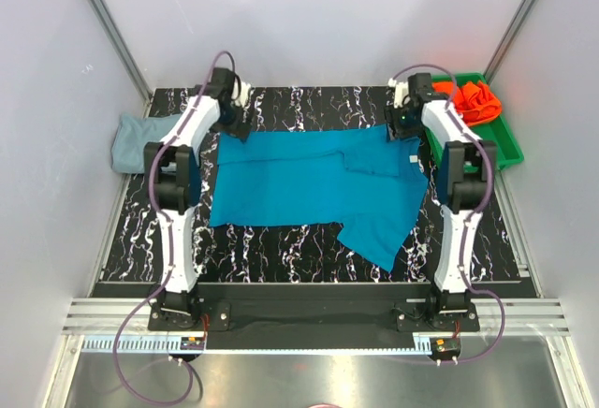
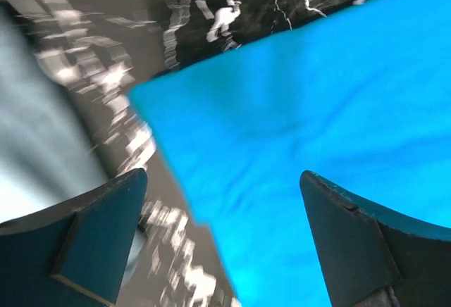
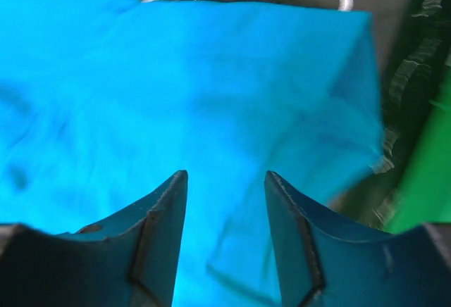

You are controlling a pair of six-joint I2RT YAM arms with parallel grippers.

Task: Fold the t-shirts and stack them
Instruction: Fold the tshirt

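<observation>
The teal-blue t-shirt lies spread across the black marbled table, partly folded, one sleeve pointing to the near right. The pale grey-blue t-shirt lies folded at the far left edge. The orange-red t-shirt sits crumpled in the green tray. My left gripper is open above the teal shirt's far left corner. My right gripper is open above the shirt's far right corner. Neither holds cloth.
The green tray stands on the far right corner of the table; its edge shows in the right wrist view. Grey walls close in the cell on the left, right and back. A metal rail runs along the near edge by the arm bases.
</observation>
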